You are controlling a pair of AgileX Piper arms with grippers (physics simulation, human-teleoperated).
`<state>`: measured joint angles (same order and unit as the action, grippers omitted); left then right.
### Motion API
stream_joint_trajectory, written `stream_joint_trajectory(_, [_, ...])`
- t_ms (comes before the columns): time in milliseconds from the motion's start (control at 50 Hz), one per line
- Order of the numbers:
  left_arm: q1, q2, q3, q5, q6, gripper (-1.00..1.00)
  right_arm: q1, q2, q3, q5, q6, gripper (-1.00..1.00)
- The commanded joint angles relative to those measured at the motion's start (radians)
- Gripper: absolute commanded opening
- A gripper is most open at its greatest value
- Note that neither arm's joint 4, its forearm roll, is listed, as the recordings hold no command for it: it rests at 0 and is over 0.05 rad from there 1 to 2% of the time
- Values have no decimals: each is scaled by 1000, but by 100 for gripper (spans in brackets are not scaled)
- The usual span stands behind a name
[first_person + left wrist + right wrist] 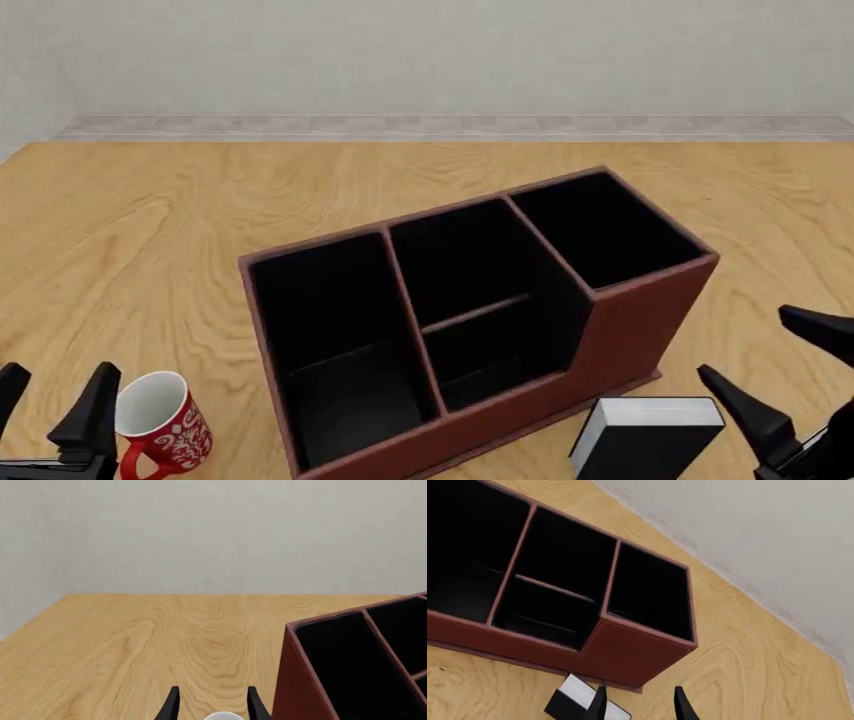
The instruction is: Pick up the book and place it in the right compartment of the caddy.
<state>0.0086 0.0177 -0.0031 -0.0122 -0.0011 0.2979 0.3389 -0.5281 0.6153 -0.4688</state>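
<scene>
The dark red-brown caddy point(627, 330) stands mid-table, turned at an angle. Its narrow, tall-walled right compartment point(607, 225) is black-lined and holds nothing I can see. The small black book point(638, 452) with white page edges stands on the table just in front of the caddy's right front corner. My right gripper point(742, 340) is open and empty, to the right of the book and apart from it. In the right wrist view the book point(569, 700) lies beside the open gripper point(640, 692), below the caddy point(627, 652). My left gripper point(60, 372) is open and empty at the front left.
A red-and-white patterned mug point(158, 425) stands right next to my left gripper; its white rim point(223, 716) shows between the fingers in the left wrist view. The caddy's left end wall point(293, 680) is close on one side there. A grey wall backs the table.
</scene>
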Motion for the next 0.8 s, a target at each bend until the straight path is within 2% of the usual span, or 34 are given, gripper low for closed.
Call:
stream_joint_trajectory(20, [-1, 0, 0, 0, 0, 100, -12, -11, 7, -17, 14, 100])
stream_joint_trajectory(340, [-1, -12, 0, 3, 2, 100, -6, -6, 5, -12, 12, 100])
stream_joint_trajectory(400, [-1, -12, -1, 4, 2, 100, -9, 3, -8, 6, -4, 100])
stream_joint_trajectory(620, [-1, -12, 1, 1, 2, 100, -4, 33, -69, 127, -69, 100])
stream_joint_trajectory(800, [-1, -13, 0, 3, 2, 100, 21, 45, -150, 245, -91, 100])
